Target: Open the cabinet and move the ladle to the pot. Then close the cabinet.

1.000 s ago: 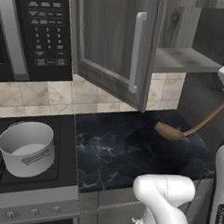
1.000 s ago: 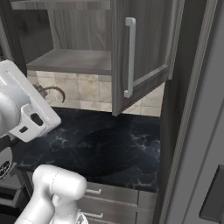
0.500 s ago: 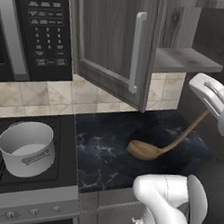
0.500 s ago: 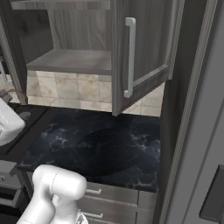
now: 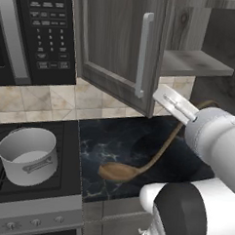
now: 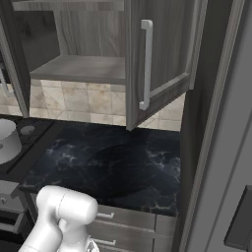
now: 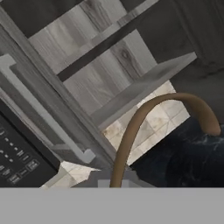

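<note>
1. Gripper (image 5: 180,113) is pressed shut on the ladle (image 5: 151,160), pinching its thin brown handle near the hooked end; the fingers are mostly hidden behind the white wrist.
2. The ladle hangs slanted over the dark marble counter (image 5: 118,139), bowl low toward the counter's front edge, handle rising up-right to the gripper.
3. Cannot tell whether the bowl touches the counter or floats just above it.
4. In the hand view the ladle handle (image 7: 131,135) curves up from the bottom and hooks over to the right, with the cabinet shelf (image 7: 144,85) behind it.
5. Cabinet (image 5: 123,46) is open: the left door swings out over the counter, its silver bar handle (image 5: 143,55) facing the room; the right door (image 6: 157,59) is also swung out.
6. The shelf inside (image 6: 78,69) looks bare wood.
7. Pot (image 5: 27,155) sits on the black stove (image 5: 67,185) left of the counter, well apart from the ladle, pale inside, loop handle facing front.
8. Its rim also shows at the left edge of the right base view (image 6: 7,140).
9. Microwave (image 5: 41,32) is mounted left of the cabinet; its keypad has white button labels, too small to read.
10. No brand or other writing is legible anywhere.
11. Beige tile backsplash (image 5: 52,99) runs under the microwave and the cabinet.
</note>
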